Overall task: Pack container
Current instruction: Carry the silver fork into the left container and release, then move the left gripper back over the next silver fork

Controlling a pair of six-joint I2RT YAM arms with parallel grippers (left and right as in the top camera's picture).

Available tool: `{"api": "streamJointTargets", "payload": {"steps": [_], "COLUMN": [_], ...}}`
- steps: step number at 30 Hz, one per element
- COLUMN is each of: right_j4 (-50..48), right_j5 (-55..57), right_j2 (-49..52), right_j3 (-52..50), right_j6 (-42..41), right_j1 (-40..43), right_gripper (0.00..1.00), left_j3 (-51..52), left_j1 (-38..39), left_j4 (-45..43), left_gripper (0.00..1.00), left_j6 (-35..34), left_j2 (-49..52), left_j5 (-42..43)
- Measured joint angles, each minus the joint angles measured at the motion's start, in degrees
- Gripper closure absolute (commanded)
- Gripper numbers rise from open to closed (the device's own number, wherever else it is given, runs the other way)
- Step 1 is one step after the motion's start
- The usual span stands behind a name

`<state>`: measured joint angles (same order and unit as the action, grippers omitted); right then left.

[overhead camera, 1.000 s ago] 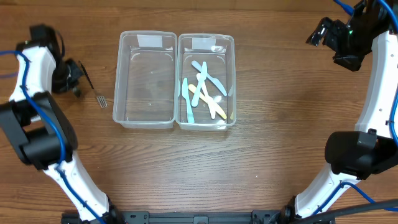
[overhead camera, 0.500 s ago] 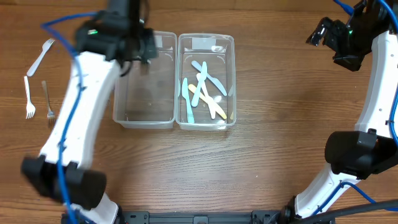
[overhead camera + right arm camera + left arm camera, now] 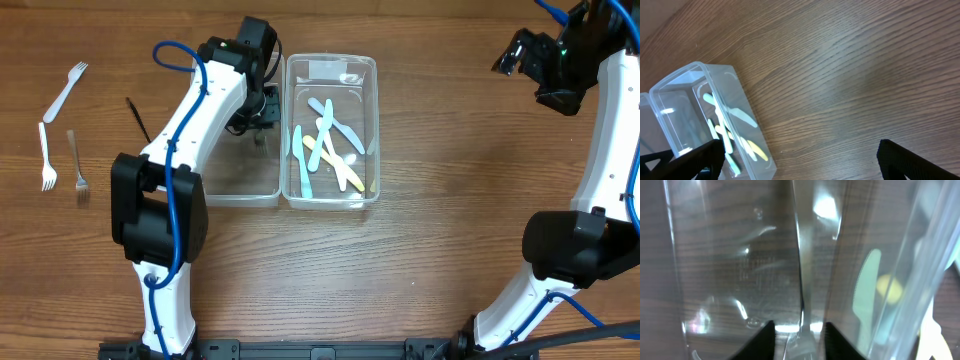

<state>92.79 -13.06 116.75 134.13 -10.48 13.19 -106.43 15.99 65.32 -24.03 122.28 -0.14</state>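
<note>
Reaches up from the near edge with the left arm, elbow bent, and dips the left hand [image 3: 262, 120] into the far right part of the left box [image 3: 186, 150], wrist tipped downward. Lets go of a thin metal fork [image 3: 801, 330] between narrowly set fingers [image 3: 765, 335], the fork sticking out past the fingertips over the clear floor of the box, just beside the wall next to the right box [image 3: 378, 130]. Holds the right arm high at the far right, with the right hand [image 3: 520, 55] spread wide above bare counter [image 3: 450, 200], well apart from both boxes. Shows pale blue, green and yellow plastic cutlery [image 3: 325, 145] heaped in the right box. Has, on the counter left of the boxes, a white fork [image 3: 62, 92], a second white fork [image 3: 45, 155], another metal fork [image 3: 78, 168] and the thin black handle of one more fork. Carries a pale label strip [image 3: 330, 68] at the far end of each box, too small to read
</note>
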Motion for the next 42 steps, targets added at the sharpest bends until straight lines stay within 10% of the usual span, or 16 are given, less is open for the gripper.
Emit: {"api": "streamJointTargets", "payload": {"steps": [7, 12, 23, 42], "right_j4": [0.0, 0.0, 0.0, 0.4], "right_j5": [0.0, 0.0, 0.0, 0.0], "right_j2": [0.0, 0.0, 0.0, 0.0], "right_j3": [0.0, 0.0, 0.0, 0.0], "right_j6": [0.0, 0.0, 0.0, 0.0], "right_j1": [0.0, 0.0, 0.0, 0.0], "right_gripper": [0.0, 0.0, 0.0, 0.0], "left_j3": [-0.9, -6.6, -10.7, 31.7], "left_j1": [0.0, -0.3, -19.3, -30.1], "left_j4": [3.1, 8.8, 18.4, -17.4], "left_gripper": [0.53, 0.18, 0.07, 0.0], "left_j6": [0.0, 0.0, -4.4, -1.1], "left_j2": [0.0, -4.4, -28.1, -20.8], "left_j5": [-0.8, -7.2, -10.9, 1.5]}}
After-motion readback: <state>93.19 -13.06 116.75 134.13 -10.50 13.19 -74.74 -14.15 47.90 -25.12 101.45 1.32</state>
